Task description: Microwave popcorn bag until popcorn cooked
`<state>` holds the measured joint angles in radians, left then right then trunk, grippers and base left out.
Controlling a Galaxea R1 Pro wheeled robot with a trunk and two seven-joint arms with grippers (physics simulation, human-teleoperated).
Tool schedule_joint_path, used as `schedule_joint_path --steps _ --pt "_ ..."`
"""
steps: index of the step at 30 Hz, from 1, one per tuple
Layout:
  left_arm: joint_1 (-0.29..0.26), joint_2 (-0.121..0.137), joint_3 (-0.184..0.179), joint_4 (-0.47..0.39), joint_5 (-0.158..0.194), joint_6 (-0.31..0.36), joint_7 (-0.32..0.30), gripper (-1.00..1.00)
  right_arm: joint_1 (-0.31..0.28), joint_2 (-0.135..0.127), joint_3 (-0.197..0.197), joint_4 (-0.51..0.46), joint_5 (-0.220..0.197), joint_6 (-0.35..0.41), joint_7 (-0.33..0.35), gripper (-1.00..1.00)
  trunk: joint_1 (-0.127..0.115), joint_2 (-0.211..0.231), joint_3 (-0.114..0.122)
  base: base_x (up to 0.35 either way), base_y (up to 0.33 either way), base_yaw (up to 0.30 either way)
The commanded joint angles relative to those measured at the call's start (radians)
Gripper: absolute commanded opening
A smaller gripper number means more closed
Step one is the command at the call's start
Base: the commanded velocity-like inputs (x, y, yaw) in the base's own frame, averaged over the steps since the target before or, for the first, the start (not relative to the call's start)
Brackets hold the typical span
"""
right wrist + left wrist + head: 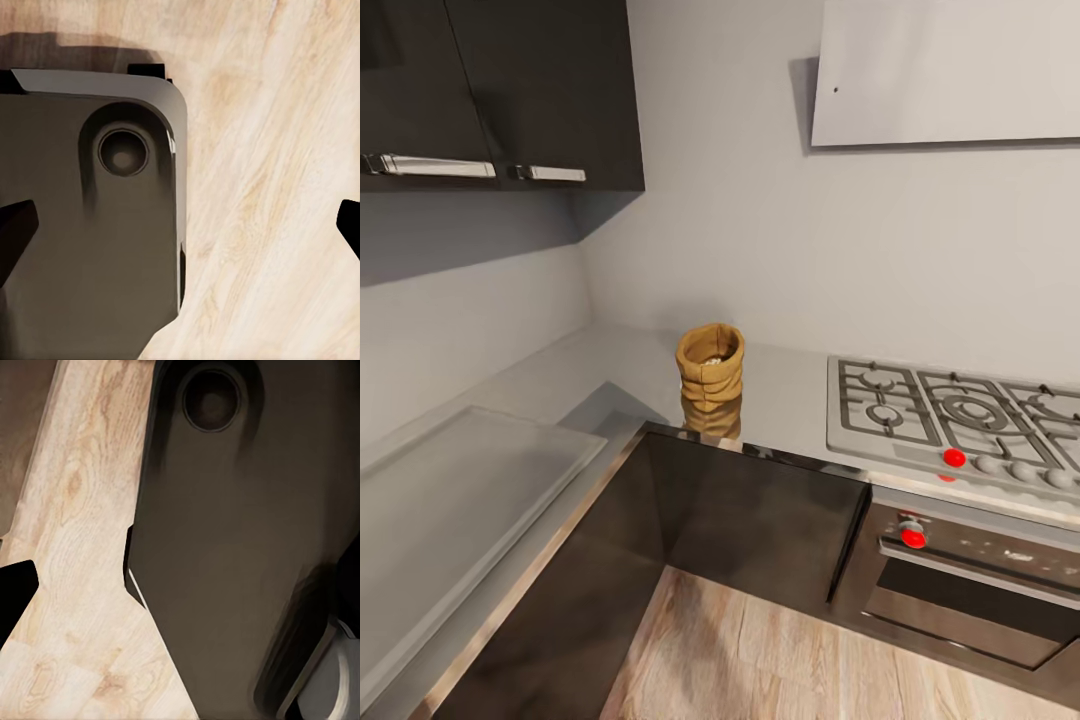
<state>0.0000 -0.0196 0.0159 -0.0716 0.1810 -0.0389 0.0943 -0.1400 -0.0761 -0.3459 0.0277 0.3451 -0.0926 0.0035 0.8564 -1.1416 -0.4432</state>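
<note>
Both grippers hang low over the wood floor (270, 150) beside the robot's dark base (82, 247), only dark fingertips (15, 225) showing at the frame edges, so I cannot tell their opening. The popcorn bag (711, 372) stands upright at frame centre on the grey countertop (790, 400), left of the gas hob (950, 415). It looks like the approach step; next an arm must rise and reach to the bag.

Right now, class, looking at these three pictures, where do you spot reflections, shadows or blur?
Head view: the glossy countertop mirrors the popcorn bag just below it, and the wall cabinet casts a soft shadow on the wall. Left wrist view: the dark robot base is blurred at its lower edge. Right wrist view: the base throws a soft shadow on the wooden floor.
</note>
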Motion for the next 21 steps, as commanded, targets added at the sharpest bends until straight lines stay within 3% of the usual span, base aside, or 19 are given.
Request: schedule_joint_path --steps 1,16,21 --pt "0.000 0.000 0.001 -0.001 0.006 -0.002 0.002 1.00 -0.001 -0.001 -0.008 0.003 0.008 -0.006 0.000 1.00 0.000 -0.001 -0.001 0.000 0.000 0.000" --pt "0.000 -0.001 0.001 0.001 0.006 -0.002 0.001 1.00 -0.001 0.002 -0.010 0.003 0.009 -0.007 0.000 1.00 0.000 -0.001 -0.001 0.000 0.000 0.000" --pt "0.000 0.000 0.001 0.000 0.006 -0.002 0.001 1.00 -0.001 0.015 -0.009 -0.001 0.023 -0.006 0.009 1.00 0.000 -0.001 -0.001 0.000 0.000 0.000"
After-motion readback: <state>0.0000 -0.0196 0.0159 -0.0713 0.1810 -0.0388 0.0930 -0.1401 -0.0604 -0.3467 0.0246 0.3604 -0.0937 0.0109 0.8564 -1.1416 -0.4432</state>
